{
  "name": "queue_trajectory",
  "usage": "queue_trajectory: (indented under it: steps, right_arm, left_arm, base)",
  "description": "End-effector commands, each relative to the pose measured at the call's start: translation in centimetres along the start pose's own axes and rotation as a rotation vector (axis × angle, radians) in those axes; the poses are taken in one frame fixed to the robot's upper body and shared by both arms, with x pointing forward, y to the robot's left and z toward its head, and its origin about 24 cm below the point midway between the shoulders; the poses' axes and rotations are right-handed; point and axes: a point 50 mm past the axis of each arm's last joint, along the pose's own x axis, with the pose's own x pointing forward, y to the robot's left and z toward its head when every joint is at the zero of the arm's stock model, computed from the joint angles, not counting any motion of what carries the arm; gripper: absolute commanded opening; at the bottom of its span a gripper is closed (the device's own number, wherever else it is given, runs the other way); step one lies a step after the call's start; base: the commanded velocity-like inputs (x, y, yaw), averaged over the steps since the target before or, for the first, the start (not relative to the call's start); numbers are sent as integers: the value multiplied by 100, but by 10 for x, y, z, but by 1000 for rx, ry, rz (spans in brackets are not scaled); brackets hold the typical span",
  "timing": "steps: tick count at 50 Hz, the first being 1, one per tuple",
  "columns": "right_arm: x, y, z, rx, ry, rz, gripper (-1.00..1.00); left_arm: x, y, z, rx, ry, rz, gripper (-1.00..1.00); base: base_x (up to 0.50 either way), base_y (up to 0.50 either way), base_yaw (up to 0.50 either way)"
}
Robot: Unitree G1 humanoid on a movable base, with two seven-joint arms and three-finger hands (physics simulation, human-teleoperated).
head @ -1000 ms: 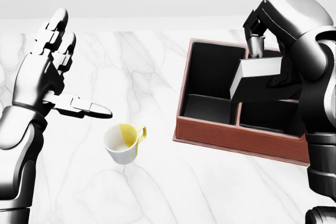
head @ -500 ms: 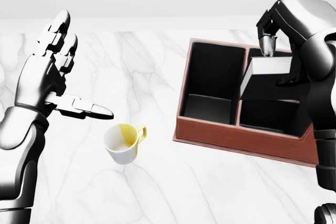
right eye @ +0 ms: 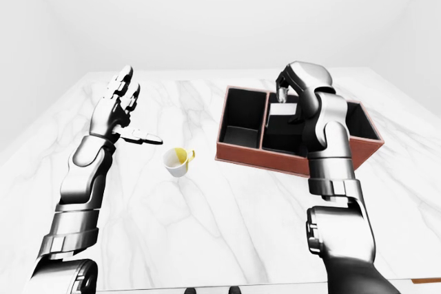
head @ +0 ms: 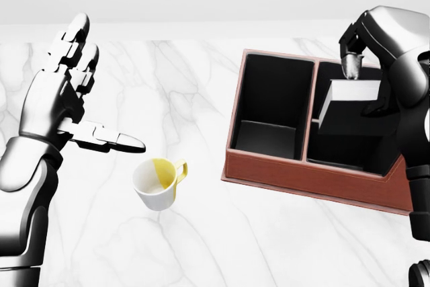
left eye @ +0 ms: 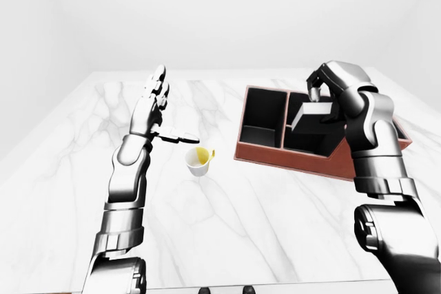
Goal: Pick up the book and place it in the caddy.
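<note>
My right hand is shut on a grey book and holds it tilted over the middle compartment of the brown caddy. The caddy stands on the white marble table at the right of the head view, with black inner compartments; the left one is empty. The book also shows in the left-eye view. My left hand is open and empty, raised at the left of the view, far from the caddy.
A white mug with a yellow inside stands on the marble table between my two arms, below my left hand. The table's far edge runs along the top of the head view.
My right hand has carried the book to the right, from over the caddy's left divider to over its middle compartment. The left hand and mug have not moved.
</note>
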Motion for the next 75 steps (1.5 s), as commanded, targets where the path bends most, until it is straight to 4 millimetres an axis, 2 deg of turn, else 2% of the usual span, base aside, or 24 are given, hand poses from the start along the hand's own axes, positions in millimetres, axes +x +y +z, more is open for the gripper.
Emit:
queue_trajectory:
  steps: [1,45,75]
  right_arm:
    - [3,2,-4,-17,24,-30,-100]
    - [24,47,-12,-49,71,-11,-100]
    - [29,66,-21,-48,93,4,-100]
  left_arm:
    - [-1,1,-1,2,4,4,100]
    - [-4,4,-2,9,8,18,100]
    - [-6,5,-1,22,1,30,100]
  base:
    - [0,0,0]
    - [0,0,0]
    - [0,0,0]
